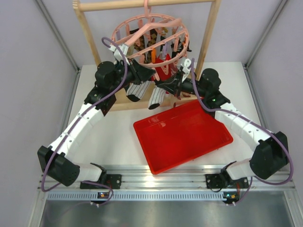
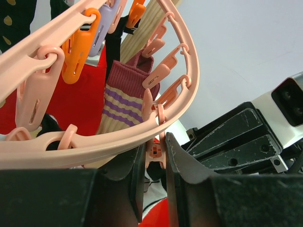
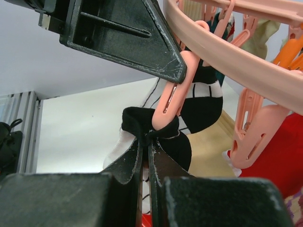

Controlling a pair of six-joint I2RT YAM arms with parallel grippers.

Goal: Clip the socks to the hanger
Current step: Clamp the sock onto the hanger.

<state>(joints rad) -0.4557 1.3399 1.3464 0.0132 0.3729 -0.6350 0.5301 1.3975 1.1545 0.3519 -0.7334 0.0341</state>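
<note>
The round pink hanger (image 1: 150,34) hangs from the wooden rack. Two pinstriped socks (image 1: 137,90) dangle under it, above the rack's base. My left gripper (image 1: 143,72) is shut on a pink peg (image 2: 158,153) just below the hanger's outer ring (image 2: 184,101), squeezing the peg's handles. My right gripper (image 3: 146,142) is shut on the black cuff of one sock (image 3: 203,106), holding it up at the tip of that pink peg (image 3: 170,101). I cannot tell whether the peg grips the cuff. In the top view my right gripper (image 1: 171,85) sits at the top of the right-hand sock.
The wooden rack frame (image 1: 86,33) stands at the back. A red tray (image 1: 189,135) lies on the table before it. A red sock (image 1: 164,71) and a maroon striped sock (image 2: 124,101) hang on the hanger among orange pegs (image 2: 78,52). My two grippers are close together.
</note>
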